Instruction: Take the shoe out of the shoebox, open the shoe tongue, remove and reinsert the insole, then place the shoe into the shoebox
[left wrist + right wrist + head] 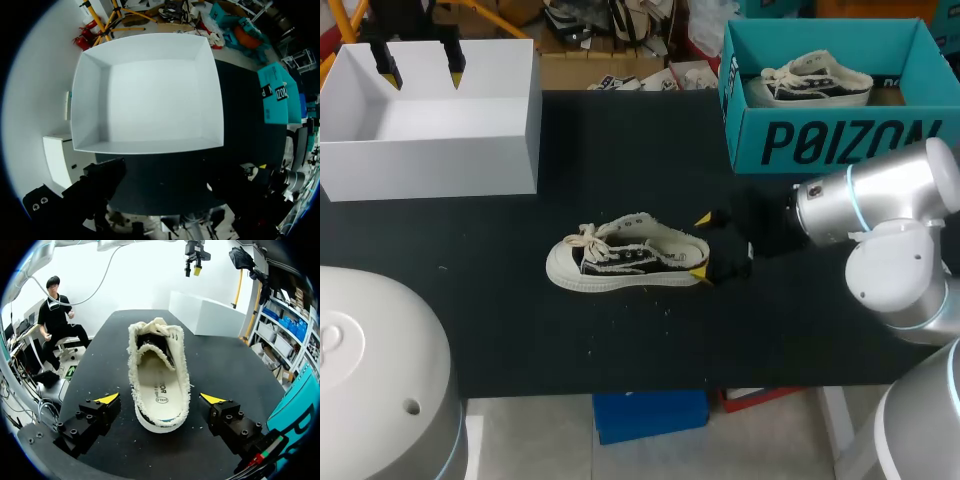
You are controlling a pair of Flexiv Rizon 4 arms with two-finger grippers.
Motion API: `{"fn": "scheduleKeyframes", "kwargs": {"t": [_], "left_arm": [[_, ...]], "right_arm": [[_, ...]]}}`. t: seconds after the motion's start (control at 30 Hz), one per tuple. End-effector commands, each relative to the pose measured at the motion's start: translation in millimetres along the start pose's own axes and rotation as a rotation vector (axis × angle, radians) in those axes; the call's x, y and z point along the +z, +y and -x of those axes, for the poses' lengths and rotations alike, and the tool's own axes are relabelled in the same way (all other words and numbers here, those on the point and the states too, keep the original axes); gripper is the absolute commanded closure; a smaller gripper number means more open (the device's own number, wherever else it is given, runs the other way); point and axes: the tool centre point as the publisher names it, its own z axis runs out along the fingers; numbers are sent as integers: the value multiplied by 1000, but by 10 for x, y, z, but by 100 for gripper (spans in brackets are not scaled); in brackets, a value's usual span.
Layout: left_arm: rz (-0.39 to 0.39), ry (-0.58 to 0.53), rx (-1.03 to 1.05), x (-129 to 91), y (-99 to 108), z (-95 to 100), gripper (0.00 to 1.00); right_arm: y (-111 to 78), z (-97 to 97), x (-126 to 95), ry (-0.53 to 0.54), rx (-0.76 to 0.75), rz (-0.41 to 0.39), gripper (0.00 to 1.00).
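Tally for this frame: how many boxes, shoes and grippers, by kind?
Boxes: 2 (white box, teal box)
Shoes: 2 (loose shoe, boxed shoe)
Grippers: 2 (left gripper, right gripper)
Total: 6

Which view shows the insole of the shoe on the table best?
Right wrist view: it looks straight into the shoe onto the insole. Head view shows the shoe side-on, insole indistinct; left wrist view shows the white and teal boxes, not the insole.
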Motion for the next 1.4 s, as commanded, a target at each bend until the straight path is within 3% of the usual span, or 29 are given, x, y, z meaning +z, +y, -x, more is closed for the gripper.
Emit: {"fn": "scheduleKeyframes", "kwargs": {"t": [0.03, 1.4], "left_arm": [[1, -3, -2, -3, 5, -6, 0], [1, -3, -2, -3, 5, -6, 0]], "right_arm": [[-54, 16, 74, 1, 3, 16, 0], [-172, 44, 467, 78, 28, 114, 0]]}}
